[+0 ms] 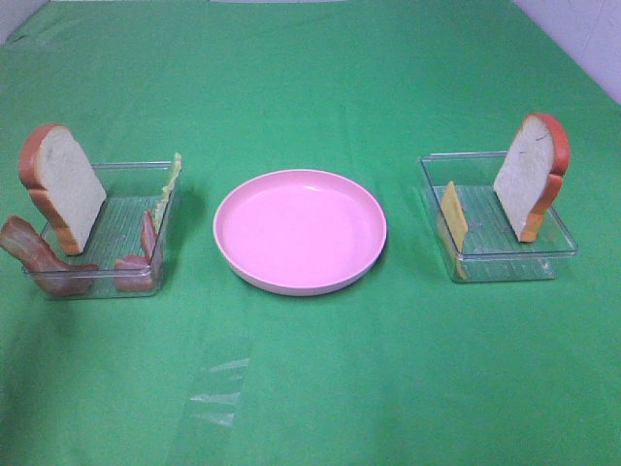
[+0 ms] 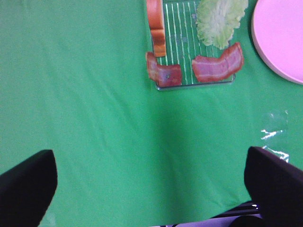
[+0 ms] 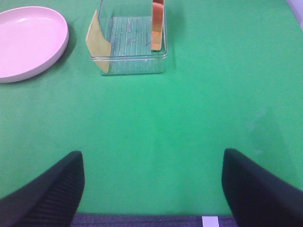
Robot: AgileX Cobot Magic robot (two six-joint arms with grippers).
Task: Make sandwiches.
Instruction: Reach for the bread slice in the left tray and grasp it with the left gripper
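Observation:
The sandwich parts lie apart in two clear trays. In the left tray (image 1: 136,166) a bread slice (image 1: 68,186) leans upright, with bacon strips (image 1: 29,250) over the near-left rim and at the near right, and lettuce (image 1: 171,184) against the right wall. In the right tray (image 1: 514,255) a cheese slice (image 1: 453,216) leans on the left wall and a second bread slice (image 1: 530,175) stands at the right. The left gripper (image 2: 151,189) is open, well short of the bacon (image 2: 218,66). The right gripper (image 3: 151,189) is open, short of the cheese (image 3: 98,40). Neither gripper shows in the high view.
A round pink plate (image 1: 299,228) sits between the trays on the green cloth, with nothing on it. A strip of clear tape (image 1: 218,383) lies on the cloth in front of the plate. White walls show at the far corners.

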